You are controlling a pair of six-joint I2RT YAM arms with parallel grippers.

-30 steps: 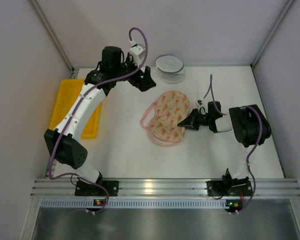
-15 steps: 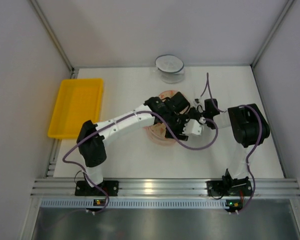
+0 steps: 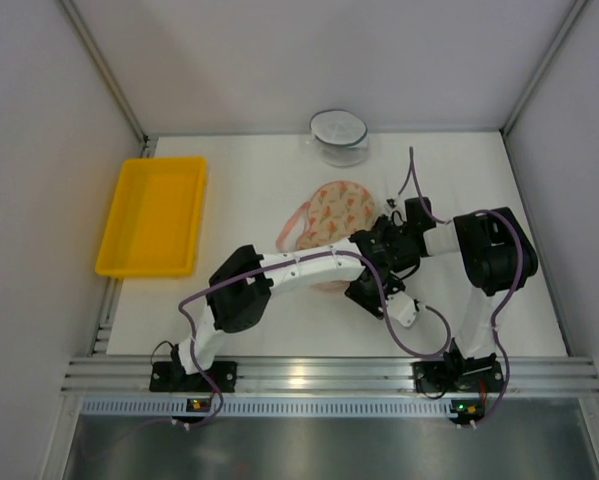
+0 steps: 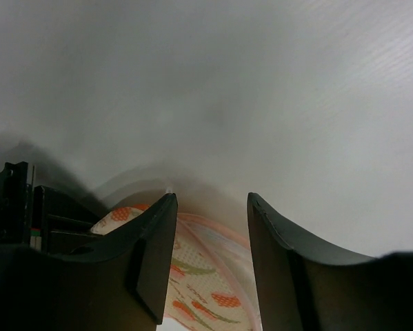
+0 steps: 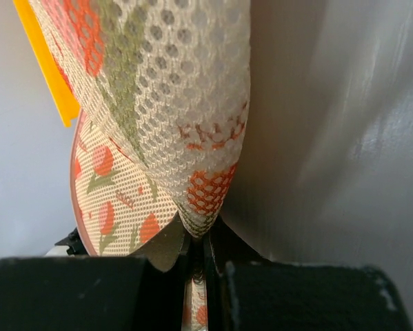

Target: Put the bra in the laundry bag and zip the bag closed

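Observation:
The laundry bag (image 3: pixel 331 212), a cream pouch with pink-orange print and pink zip edging, lies mid-table. My right gripper (image 3: pixel 381 240) is shut on its right edge; in the right wrist view the mesh fabric (image 5: pixel 158 83) is pinched between the closed fingers (image 5: pixel 200 238). My left arm reaches across the table, and my left gripper (image 3: pixel 360 291) sits at the pouch's near right edge, open and empty. In the left wrist view the pouch's rim (image 4: pixel 206 276) shows between the spread fingers (image 4: pixel 211 203). The bra is not visible in any view.
A yellow plastic tray (image 3: pixel 154 215) stands at the left edge and shows in the right wrist view (image 5: pixel 47 62). A clear round bowl (image 3: pixel 339 135) stands at the back centre. The left arm's white link (image 3: pixel 299 268) lies across the pouch's near side.
My left arm swung from the back left, over the pouch, to its near right side. My right gripper stayed shut on the pouch's edge.

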